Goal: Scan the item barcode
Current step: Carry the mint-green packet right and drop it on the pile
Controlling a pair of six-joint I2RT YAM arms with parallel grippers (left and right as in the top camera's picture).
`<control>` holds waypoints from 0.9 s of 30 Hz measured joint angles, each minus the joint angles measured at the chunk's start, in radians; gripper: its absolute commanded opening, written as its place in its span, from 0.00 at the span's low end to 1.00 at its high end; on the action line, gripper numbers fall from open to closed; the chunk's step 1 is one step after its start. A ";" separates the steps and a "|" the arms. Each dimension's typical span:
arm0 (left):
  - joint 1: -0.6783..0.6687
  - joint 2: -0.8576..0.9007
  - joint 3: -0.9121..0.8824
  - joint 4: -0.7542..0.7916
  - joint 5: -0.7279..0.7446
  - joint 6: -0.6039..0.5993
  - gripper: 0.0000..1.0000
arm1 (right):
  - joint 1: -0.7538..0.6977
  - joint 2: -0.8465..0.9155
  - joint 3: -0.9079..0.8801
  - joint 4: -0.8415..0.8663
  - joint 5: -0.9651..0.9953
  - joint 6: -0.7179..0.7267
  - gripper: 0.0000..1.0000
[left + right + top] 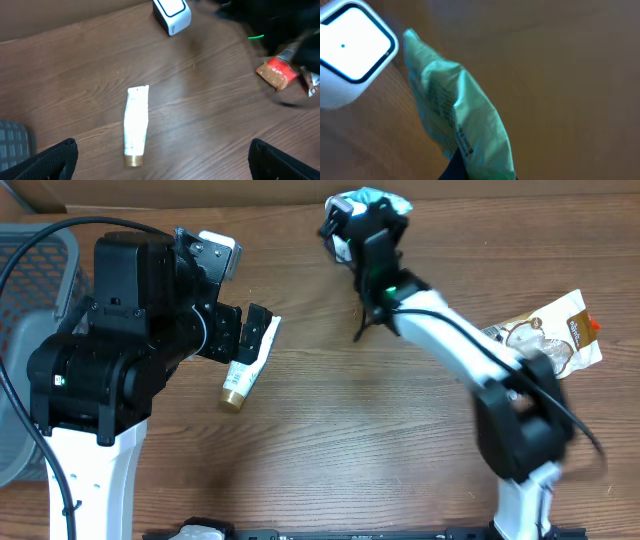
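A green packet (455,110) hangs pinched in my right gripper (470,172), which is shut on its lower end. A printed code strip shows along the packet's edge. The packet is right beside the white scanner (352,47) with its dark-rimmed window. From overhead, the right gripper (365,225) holds the green packet (385,200) at the table's far edge, over the scanner (342,248). My left gripper (162,170) stands wide open above the table. A white tube (136,125) with a gold cap lies flat below it, untouched.
A brown and white snack bag (545,335) lies at the right, beside a red-brown bag (277,72) in the left wrist view. A grey mesh basket (30,280) stands at the left edge. The white tube (248,365) lies left of centre.
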 measured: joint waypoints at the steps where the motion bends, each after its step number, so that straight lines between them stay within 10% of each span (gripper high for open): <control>1: 0.000 0.000 0.000 0.000 0.000 0.000 1.00 | 0.001 -0.067 0.000 -0.099 -0.022 0.074 0.04; 13: 0.000 0.000 -0.001 0.000 -0.003 0.000 1.00 | -0.204 -0.456 0.019 -1.002 -0.781 1.069 0.04; 27: 0.000 0.000 -0.001 0.000 -0.003 0.000 1.00 | -0.752 -0.446 -0.215 -1.065 -1.033 1.223 0.04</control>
